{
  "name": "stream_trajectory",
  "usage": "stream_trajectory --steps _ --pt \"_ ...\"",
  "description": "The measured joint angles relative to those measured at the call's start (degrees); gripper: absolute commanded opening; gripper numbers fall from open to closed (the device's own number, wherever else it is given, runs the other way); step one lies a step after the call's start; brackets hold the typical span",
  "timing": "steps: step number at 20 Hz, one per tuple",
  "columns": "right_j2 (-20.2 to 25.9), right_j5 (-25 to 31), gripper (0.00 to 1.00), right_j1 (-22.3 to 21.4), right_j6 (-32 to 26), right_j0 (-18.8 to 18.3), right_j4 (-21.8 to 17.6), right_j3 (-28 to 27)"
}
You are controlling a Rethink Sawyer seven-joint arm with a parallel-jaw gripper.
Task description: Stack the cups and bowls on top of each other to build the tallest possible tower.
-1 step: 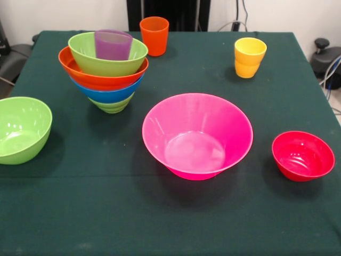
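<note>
Looking across the bench [64, 213], you see the pink bowl [197, 136] at centre, a green bowl [21, 129] at the left edge, the tower [105, 72] of nested bowls holding the purple cup [113, 45], the red bowl [302, 156], then orange cup [154, 35] and yellow cup [249, 57]. The tool is out of sight, so you cannot tell its state.

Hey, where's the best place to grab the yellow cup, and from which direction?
Probably from straight above, jaws closing across the rim of the yellow cup. It stands upright, mouth open, alone on the green table, with nothing near its sides. It is narrow, so the jaws might span it.
</note>
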Motion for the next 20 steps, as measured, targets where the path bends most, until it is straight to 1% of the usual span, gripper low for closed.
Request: stream_trajectory --steps 5,11,15,20 --pt "-0.1 0.01 1.0 -1.82 0.0 0.85 0.73 0.41" --pt "-0.17 0.01 1.0 -2.23 0.0 2.39 1.05 0.61" --pt "-0.21 -0.01 1.0 -1.64 0.0 3.41 1.07 0.6" --pt "-0.27 -0.12 1.0 0.4 0.0 4.48 1.0 0.6"
